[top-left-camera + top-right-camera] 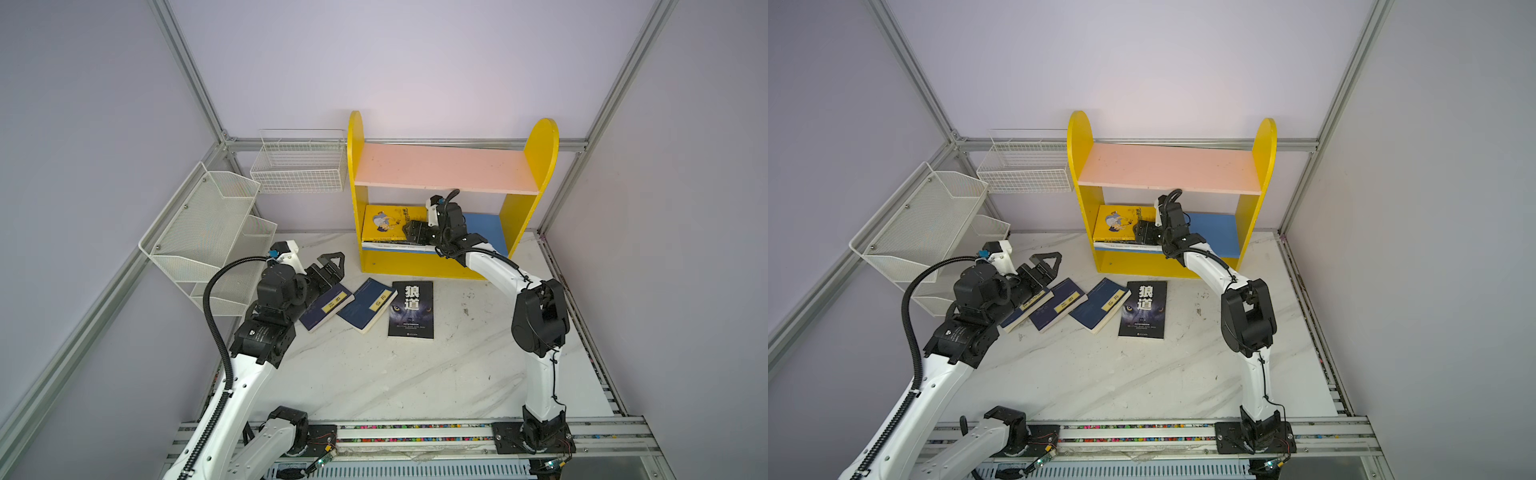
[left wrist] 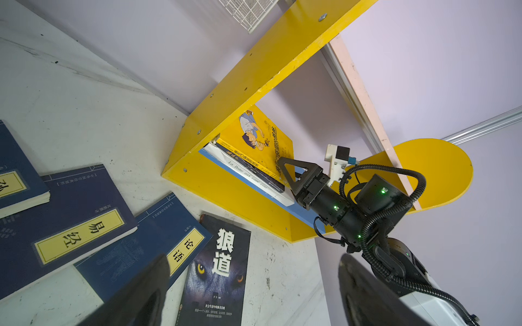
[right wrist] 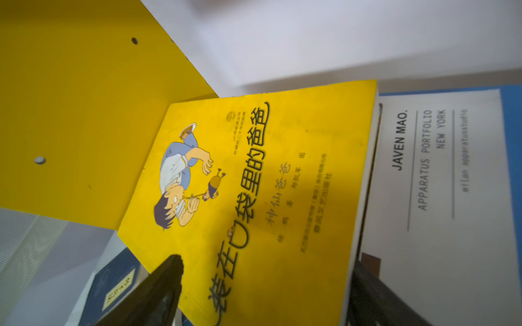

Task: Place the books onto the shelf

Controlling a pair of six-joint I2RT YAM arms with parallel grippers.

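Observation:
The yellow shelf (image 1: 540, 145) has a pink upper board (image 1: 444, 166) and a blue lower board (image 1: 486, 232). On the lower board a yellow cartoon book (image 1: 390, 222) (image 3: 254, 169) lies on top of a stack, with a white book (image 3: 440, 197) at the bottom. My right gripper (image 1: 409, 230) (image 3: 267, 262) stands open at that stack, one finger on each side of the yellow book's near end. Three navy books (image 1: 1059, 309) and a black wolf-eyes book (image 1: 411, 309) lie flat on the table. My left gripper (image 1: 332, 266) (image 2: 253, 259) hangs open over the leftmost navy books, holding nothing.
A white mesh tiered rack (image 1: 208, 232) leans at the left wall. A white wire basket (image 1: 299, 166) hangs beside the shelf's left panel. Lilac walls and aluminium frame bars close in three sides. The arms' base rail (image 1: 415, 432) runs along the front.

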